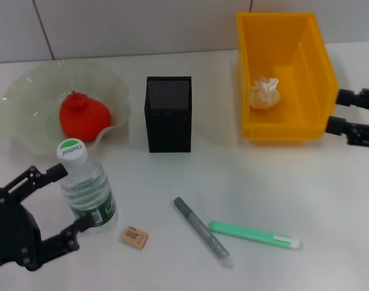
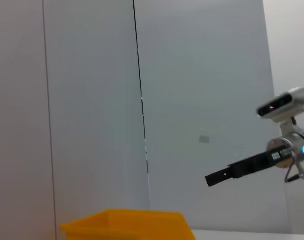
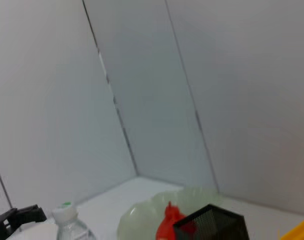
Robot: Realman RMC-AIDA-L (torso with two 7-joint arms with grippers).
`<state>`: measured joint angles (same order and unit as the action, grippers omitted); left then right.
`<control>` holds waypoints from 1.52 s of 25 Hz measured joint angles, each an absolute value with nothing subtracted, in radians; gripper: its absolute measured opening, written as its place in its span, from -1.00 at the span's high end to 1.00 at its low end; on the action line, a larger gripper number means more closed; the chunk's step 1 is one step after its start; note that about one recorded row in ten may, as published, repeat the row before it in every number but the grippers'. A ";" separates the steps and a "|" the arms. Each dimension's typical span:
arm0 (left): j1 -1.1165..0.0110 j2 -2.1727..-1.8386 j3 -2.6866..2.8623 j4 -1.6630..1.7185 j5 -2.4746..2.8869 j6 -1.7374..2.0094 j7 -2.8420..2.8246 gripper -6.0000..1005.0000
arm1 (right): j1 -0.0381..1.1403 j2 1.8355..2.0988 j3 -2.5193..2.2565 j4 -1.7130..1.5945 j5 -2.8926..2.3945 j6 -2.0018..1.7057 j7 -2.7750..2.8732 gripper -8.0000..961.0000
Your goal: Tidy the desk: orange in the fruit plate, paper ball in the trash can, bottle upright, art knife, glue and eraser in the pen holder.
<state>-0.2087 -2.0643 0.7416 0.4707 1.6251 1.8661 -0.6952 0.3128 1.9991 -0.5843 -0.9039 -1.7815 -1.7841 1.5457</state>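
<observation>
The bottle [image 1: 87, 193] stands upright at the front left, and it also shows in the right wrist view [image 3: 68, 224]. My left gripper [image 1: 73, 200] is open, with both fingers beside the bottle. The orange [image 1: 82, 116] lies in the fruit plate [image 1: 26, 97]. The paper ball [image 1: 265, 93] lies in the trash can [image 1: 281, 130]. The pen holder [image 1: 168, 115] stands at the centre. The eraser [image 1: 135, 237], a grey pen-shaped stick [image 1: 202, 231] and a green art knife [image 1: 254, 234] lie on the table in front. My right gripper [image 1: 345, 112] is open and empty beside the trash can.
The white table [image 1: 293, 182] ends at a tiled wall behind the plate and the can. The right wrist view shows the plate [image 3: 142, 220], orange [image 3: 166, 227] and pen holder [image 3: 211, 225]. The left wrist view shows the trash can [image 2: 127, 225].
</observation>
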 joint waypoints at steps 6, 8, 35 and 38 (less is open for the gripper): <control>-0.195 -2.066 0.743 0.452 1.636 1.867 -0.679 -0.68 | 0.412 2.032 -0.610 -1.101 -1.958 -1.808 1.766 -0.75; -0.193 -2.066 0.744 0.448 1.643 1.867 -0.681 -0.68 | 0.434 2.039 -0.652 -1.193 -2.014 -1.817 1.841 -0.75; -0.225 -2.068 0.875 0.430 1.658 1.763 -0.795 -0.68 | 0.776 2.071 -1.208 -1.456 -2.515 -2.042 2.215 -0.75; -0.224 -2.067 0.883 0.430 1.658 1.761 -0.808 -0.68 | 0.774 2.080 -1.273 -1.448 -2.532 -2.017 2.250 -0.75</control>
<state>-0.2235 -2.0668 0.8829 0.4295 1.6581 1.7612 -0.8077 0.7737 2.0799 -1.2730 -1.4475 -2.5318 -2.0172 2.2504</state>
